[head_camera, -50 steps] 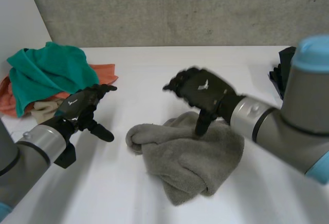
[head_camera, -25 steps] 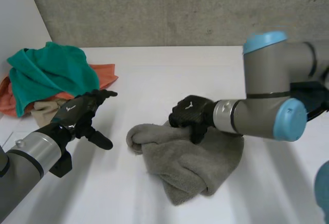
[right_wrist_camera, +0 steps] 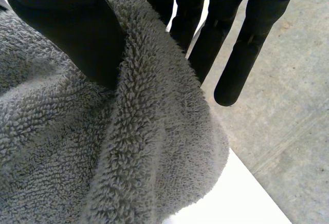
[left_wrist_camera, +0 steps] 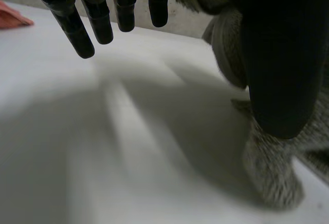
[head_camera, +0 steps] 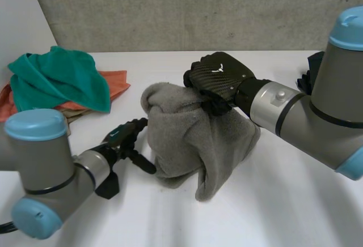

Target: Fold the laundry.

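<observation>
Right hand (head_camera: 218, 80) pinched grey fluffy terry towel (head_camera: 184, 136) under its thumb; left hand (head_camera: 123, 143) splayed wide just beside it.

Grey towel held up, heap off to the side.
We note a fluffy grey towel (head_camera: 190, 139) hanging bunched from the right hand (head_camera: 218, 80), its lower end on the table (head_camera: 272, 201). Far left, a teal cloth (head_camera: 57, 80) lies crumpled over an orange cloth (head_camera: 115, 81).

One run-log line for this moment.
right hand: pinches grey towel near its top | towel: hangs bunched, lower end on table | left hand: open beside towel's lower part | fold: not yet made
</observation>
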Controlling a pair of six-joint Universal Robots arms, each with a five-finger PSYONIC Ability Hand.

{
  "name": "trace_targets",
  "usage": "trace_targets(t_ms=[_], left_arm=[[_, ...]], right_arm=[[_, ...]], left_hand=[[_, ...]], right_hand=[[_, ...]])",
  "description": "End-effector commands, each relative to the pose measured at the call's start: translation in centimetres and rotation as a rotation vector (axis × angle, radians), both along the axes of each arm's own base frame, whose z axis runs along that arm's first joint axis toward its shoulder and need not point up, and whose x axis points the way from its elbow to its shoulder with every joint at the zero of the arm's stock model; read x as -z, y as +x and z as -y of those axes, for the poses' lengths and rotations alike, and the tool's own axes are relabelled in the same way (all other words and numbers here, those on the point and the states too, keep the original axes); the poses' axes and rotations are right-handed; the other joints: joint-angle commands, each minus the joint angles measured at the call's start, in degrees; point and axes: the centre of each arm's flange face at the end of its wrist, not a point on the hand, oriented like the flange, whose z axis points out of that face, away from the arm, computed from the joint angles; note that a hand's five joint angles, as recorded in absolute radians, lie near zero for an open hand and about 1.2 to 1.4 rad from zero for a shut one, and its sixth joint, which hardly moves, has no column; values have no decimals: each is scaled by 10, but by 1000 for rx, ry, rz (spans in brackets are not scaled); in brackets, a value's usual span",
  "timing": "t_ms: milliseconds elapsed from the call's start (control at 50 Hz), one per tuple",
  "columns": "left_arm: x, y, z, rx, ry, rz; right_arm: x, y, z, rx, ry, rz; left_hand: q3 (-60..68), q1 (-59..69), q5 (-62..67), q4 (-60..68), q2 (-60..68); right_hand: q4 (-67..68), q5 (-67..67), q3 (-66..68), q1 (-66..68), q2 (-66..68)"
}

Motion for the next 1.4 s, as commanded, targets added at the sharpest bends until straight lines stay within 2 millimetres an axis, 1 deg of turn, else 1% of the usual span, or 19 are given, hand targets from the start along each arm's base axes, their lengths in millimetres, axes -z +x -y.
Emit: trace_targets(t_ms=[20, 160, 280, 340, 360, 420, 500, 580, 600, 680, 760, 820, 900, 1040, 1100, 1140, 1160, 1220, 1400], left_arm=[[8, -23, 10, -32, 88, -114], [13, -26, 25, -91, 157, -194], [14, -45, 17, -1, 240, -314], [9, -58, 17, 77, 254, -383], [3, -64, 22, 105, 237, -419], [-12, -69, 36, 125, 175, -463], [-56, -65, 69, 83, -1, -511], [-119, -48, 102, -23, -262, -520], [-147, -42, 107, -53, -371, -512], [-203, -34, 102, -71, -609, -463], [-225, -39, 88, -18, -770, -383], [-218, -43, 82, 24, -797, -315], [-182, -50, 70, 118, -755, -186], [-77, -44, 42, 235, -558, 75], [-49, -37, 24, 276, -490, 165], [-39, -33, 11, 302, -460, 207], [-36, -30, 2, 318, -447, 234], [-35, -24, -15, 349, -444, 273], [-49, -12, -43, 379, -481, 314]], right_arm=[[2, -10, -2, -6, 25, -9], [8, -19, -7, -31, 62, -11], [18, -17, -11, -82, 91, -8], [26, -15, -1, -75, 85, -8], [26, -14, 3, -64, 76, -5], [23, -12, 26, -17, 12, 13], [-8, -10, 63, 104, -169, 104], [-52, -13, 93, 235, -389, 293], [-61, -15, 97, 255, -429, 339], [-97, -23, 98, 283, -642, 591], [-100, -22, 84, 224, -719, 690], [-84, -21, 78, 195, -692, 663], [-45, -20, 71, 155, -568, 559], [52, -31, 48, 156, -217, 273], [85, -45, 33, 188, -111, 93], [92, -50, 28, 191, -86, 30], [97, -59, 23, 194, -30, -75], [90, -64, 21, 194, 2, -136], [33, -63, 34, 198, 30, -161]], left_hand=[[-24, -18, -28, -18, -19], [-24, -18, -28, -18, -19], [-5, 1, -9, 0, -1], [143, 148, 138, 148, 147], [330, 336, 325, 335, 334], [652, 658, 647, 657, 656], [676, 682, 672, 682, 681], [676, 682, 672, 682, 681], [676, 682, 672, 682, 681], [676, 682, 672, 682, 681], [676, 682, 672, 682, 681], [676, 682, 672, 682, 681], [676, 682, 672, 682, 681], [676, 682, 672, 682, 681], [676, 682, 672, 682, 681], [676, 682, 672, 682, 681], [676, 682, 672, 682, 681], [676, 682, 672, 682, 681], [676, 682, 672, 682, 681]], right_hand=[[114, 144, 123, 171, 127], [114, 144, 123, 171, 127], [114, 144, 123, 171, 127], [114, 144, 123, 171, 127], [114, 144, 123, 171, 127], [114, 144, 123, 171, 127], [114, 144, 123, 171, 127], [114, 144, 123, 171, 127], [114, 144, 123, 171, 127], [114, 144, 123, 171, 127], [114, 144, 123, 171, 127], [114, 144, 123, 171, 127], [114, 144, 123, 171, 127], [114, 144, 123, 171, 127], [37, 66, 46, 94, 50], [-44, -14, -35, 13, -31], [-256, -226, -246, -199, -243], [-410, -381, -401, -353, -397], [-527, -498, -518, -470, -514]])
